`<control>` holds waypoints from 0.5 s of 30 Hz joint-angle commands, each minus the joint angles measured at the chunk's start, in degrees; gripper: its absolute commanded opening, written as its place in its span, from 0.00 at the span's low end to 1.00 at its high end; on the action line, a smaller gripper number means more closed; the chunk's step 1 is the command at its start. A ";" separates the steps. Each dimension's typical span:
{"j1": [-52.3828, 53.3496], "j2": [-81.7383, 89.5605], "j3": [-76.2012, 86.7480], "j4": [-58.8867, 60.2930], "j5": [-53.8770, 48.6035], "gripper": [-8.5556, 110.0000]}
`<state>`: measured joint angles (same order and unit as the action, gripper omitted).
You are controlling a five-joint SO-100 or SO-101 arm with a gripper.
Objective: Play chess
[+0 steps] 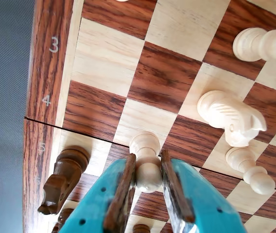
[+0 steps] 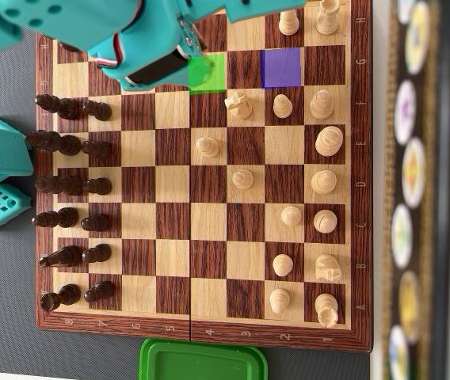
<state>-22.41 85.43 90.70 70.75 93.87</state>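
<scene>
Tool [image 1: 147, 177] pinching a pale pawn [image 1: 146, 160] between its fingers, pawn's long axis running straight out ahead of the tips. Pawn base sits over the board [image 1: 104, 73] near the fold; green marked square [image 2: 207, 73] lies just beside the tool

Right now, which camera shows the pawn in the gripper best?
The wrist view: the light pawn sits clamped between the gripper fingers, close up over the chessboard. In the overhead view the arm covers part of it.
</scene>
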 commanded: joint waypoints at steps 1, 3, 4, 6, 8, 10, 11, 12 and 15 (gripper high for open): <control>-1.05 2.46 0.35 -0.70 0.44 0.14; -1.23 2.37 0.70 -0.70 0.44 0.14; -1.41 2.29 0.88 -0.79 0.44 0.14; -1.41 2.02 0.88 -1.67 0.44 0.14; -1.49 0.70 0.88 -3.69 0.44 0.14; -1.58 -0.88 0.26 -4.22 0.44 0.14; -1.58 -1.23 0.18 -4.22 0.44 0.14; -1.49 -1.49 0.18 -4.22 0.44 0.14; -1.32 -1.85 0.18 -4.13 0.35 0.14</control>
<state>-23.82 83.32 91.93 67.06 94.04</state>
